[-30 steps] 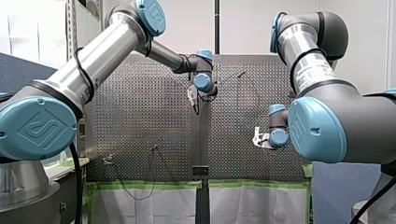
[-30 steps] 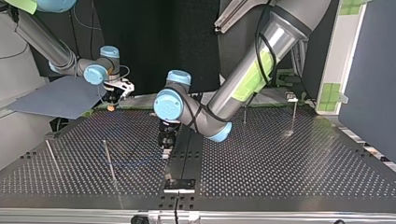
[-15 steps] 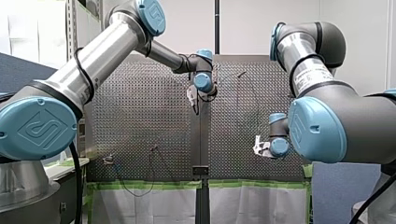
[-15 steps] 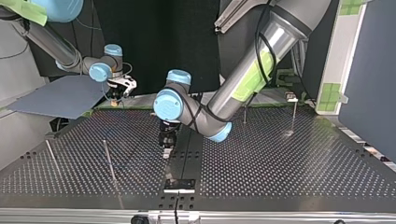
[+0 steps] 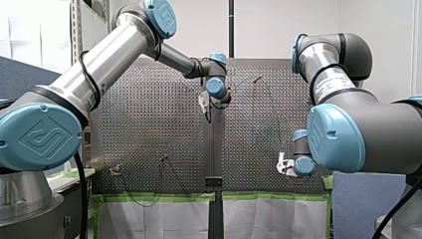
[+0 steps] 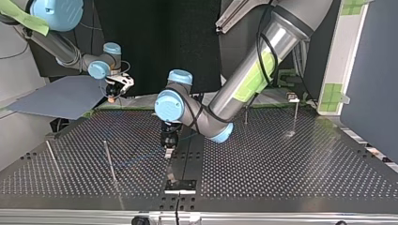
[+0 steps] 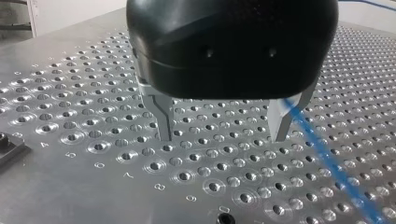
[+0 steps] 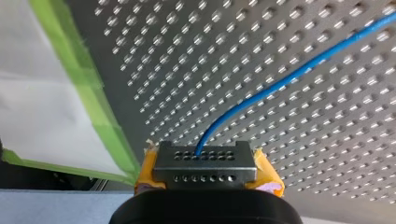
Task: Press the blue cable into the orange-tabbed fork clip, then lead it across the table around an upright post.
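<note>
Your right claw (image 8: 205, 162) is clamped tight on the blue cable (image 8: 280, 81), yellow pads (image 8: 267, 173) closed, near the green tape (image 8: 93, 98) at the tabletop (image 8: 327, 154) edge. From there the cable's length leads ahead of the claw, slanting across the perforated surface. Your left claw (image 7: 222, 126) stands wide open, gripping nothing, its tips near the tabletop. The cable slants past right beside one finger.

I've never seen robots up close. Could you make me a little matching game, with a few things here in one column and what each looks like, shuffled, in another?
1 left gripper
2 right gripper
3 tape
4 cable

A green, at the edge of the table
B fingers apart
C blue, running over the table
D yellow pads, shut on the cable

Pairs: 1-B, 2-D, 3-A, 4-C.
</note>
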Robot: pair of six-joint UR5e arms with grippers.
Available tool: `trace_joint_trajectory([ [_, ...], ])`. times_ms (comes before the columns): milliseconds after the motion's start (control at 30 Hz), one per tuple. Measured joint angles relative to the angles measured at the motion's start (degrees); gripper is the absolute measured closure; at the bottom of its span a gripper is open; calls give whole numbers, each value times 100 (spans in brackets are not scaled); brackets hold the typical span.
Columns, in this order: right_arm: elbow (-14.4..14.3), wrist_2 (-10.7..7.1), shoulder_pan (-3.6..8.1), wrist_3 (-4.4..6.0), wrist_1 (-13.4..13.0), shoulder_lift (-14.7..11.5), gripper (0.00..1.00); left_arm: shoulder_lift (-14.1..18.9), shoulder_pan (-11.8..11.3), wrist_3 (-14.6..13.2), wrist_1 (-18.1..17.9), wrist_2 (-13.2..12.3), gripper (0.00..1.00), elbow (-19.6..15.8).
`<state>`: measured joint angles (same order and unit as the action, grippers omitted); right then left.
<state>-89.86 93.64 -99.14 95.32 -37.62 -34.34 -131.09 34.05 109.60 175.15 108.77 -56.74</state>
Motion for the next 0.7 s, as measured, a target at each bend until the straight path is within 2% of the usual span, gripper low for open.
trace_joint_trajectory([
  [433,0,-26,312,71,-287,393,100,1,20,0,15,35,0,-2],
  [700,-1,-6,452,22,-332,513,100,-1,32,0,29,83,0,-2],
])
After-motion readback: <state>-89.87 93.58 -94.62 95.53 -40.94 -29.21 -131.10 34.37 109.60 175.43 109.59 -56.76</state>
